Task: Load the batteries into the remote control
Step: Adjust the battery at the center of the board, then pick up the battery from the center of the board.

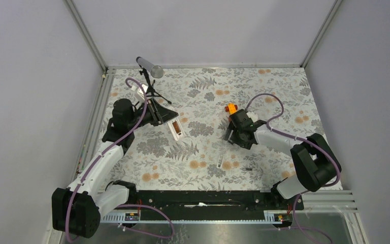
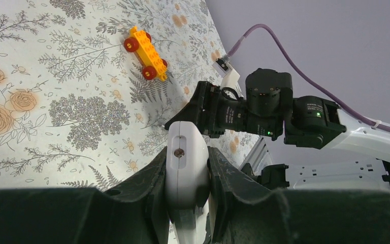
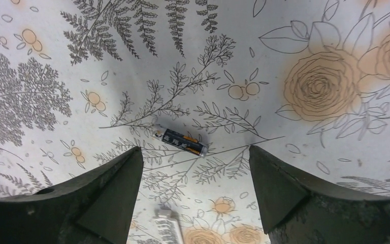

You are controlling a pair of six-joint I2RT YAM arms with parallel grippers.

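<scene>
My left gripper (image 1: 167,121) is shut on the slim white remote control (image 1: 176,129) and holds it above the floral table at the left. In the left wrist view the remote (image 2: 185,168) sits end-on between my fingers (image 2: 147,188). My right gripper (image 1: 232,136) is open and empty, low over the table's middle. In the right wrist view a dark battery (image 3: 179,142) lies on the table just beyond the open fingertips (image 3: 127,168), apart from them. This battery (image 1: 247,169) lies nearer the front.
An orange toy car (image 1: 230,108) stands just behind my right gripper and also shows in the left wrist view (image 2: 145,53). A small flat white cover piece (image 1: 220,161) lies near the front. A microphone on a tripod (image 1: 150,67) stands at the back left.
</scene>
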